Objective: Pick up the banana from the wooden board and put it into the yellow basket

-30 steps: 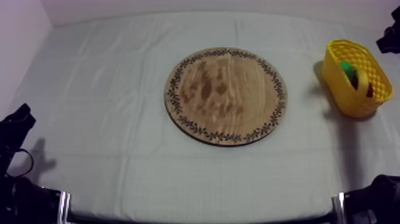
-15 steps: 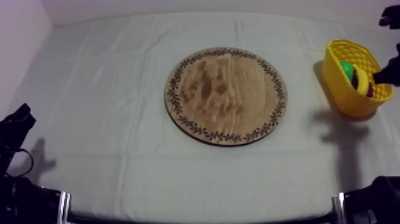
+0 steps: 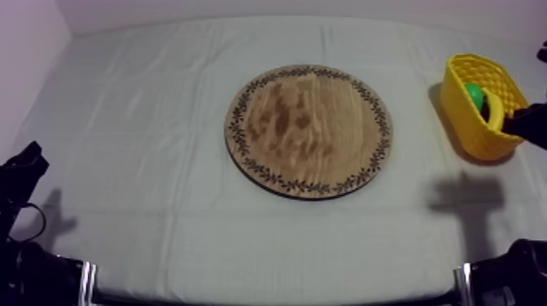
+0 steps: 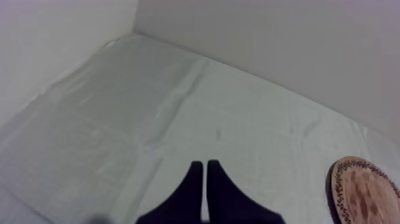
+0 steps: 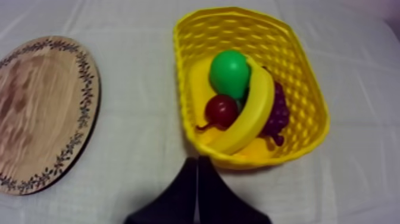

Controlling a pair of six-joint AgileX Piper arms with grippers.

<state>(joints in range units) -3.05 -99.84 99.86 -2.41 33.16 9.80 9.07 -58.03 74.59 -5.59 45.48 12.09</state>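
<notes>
We record a grey-white tablecloth [image 3: 138, 138], creased in faint folds; plain pale walls [image 4: 286, 42] meet at a corner behind it; we find the light soft and diffuse.

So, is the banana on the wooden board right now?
No, the banana lies inside the yellow basket, against the pear and the small red fruit, off the wooden board.

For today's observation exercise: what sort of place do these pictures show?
Probably a robot test bench: a table under a plain grey-white cloth, a round wooden board with a patterned rim, and a yellow basket holding toy fruit.
</notes>
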